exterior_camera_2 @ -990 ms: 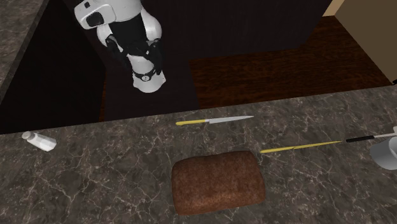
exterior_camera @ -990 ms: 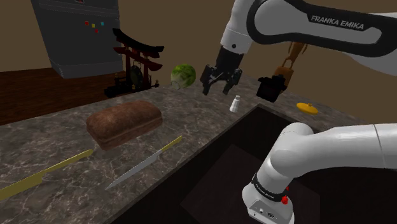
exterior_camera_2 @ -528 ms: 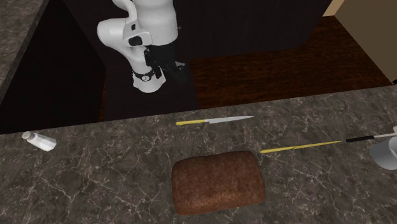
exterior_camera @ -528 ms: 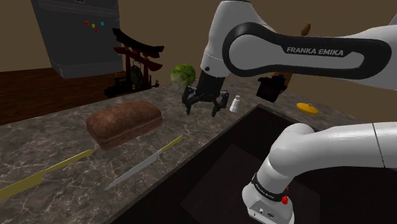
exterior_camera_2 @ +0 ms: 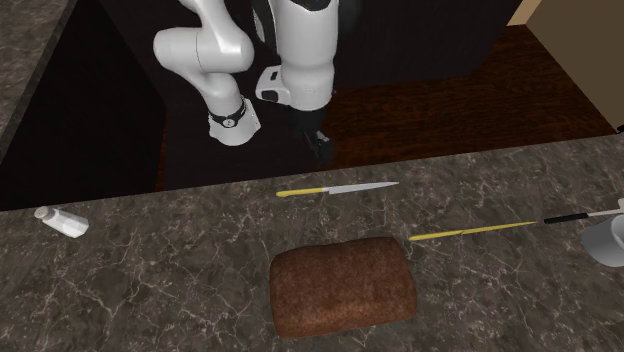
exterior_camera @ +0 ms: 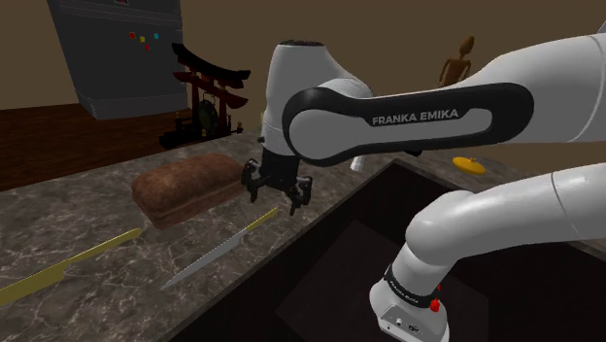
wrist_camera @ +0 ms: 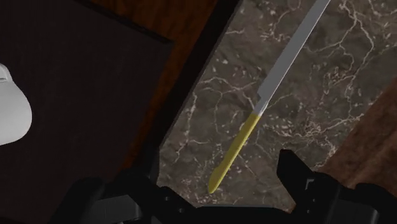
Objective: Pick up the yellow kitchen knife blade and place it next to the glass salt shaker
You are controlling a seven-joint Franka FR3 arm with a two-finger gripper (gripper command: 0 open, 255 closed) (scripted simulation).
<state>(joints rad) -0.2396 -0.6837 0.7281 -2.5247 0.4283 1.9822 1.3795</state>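
Closest to me, at the near end of the dark stone desk (exterior_camera: 78, 209), lies a long thin yellow blade (exterior_camera: 71, 265). Just past it is the knife (exterior_camera: 219, 250) with a yellow handle and a grey toothed blade. It lies flat on the desk, close to the edge, and nothing touches it. The white arm (exterior_camera: 388, 117) bends over the desk, and its black tool (exterior_camera: 276, 198) hangs right above the yellow handle end, pointing down. Its two fingers (wrist_camera: 292, 168) stand wide apart with nothing in them. Looking along the tool, the tip of the handle shows between the fingers, but they do not touch it. Just beside the tool, a bit further in from the edge, sits a big brown loaf of bread (exterior_camera: 189, 188). Further along the desk, well apart from the knife, is the little white salt shaker (exterior_camera_2: 60, 221) with a grey cap; I cannot tell what is in it. Past that lies a small flat yellow thing (exterior_camera: 469, 165). At the far back stand a dark red gate ornament (exterior_camera: 209, 87) and a tall grey cabinet (exterior_camera: 117, 53) with small coloured dots on its front.
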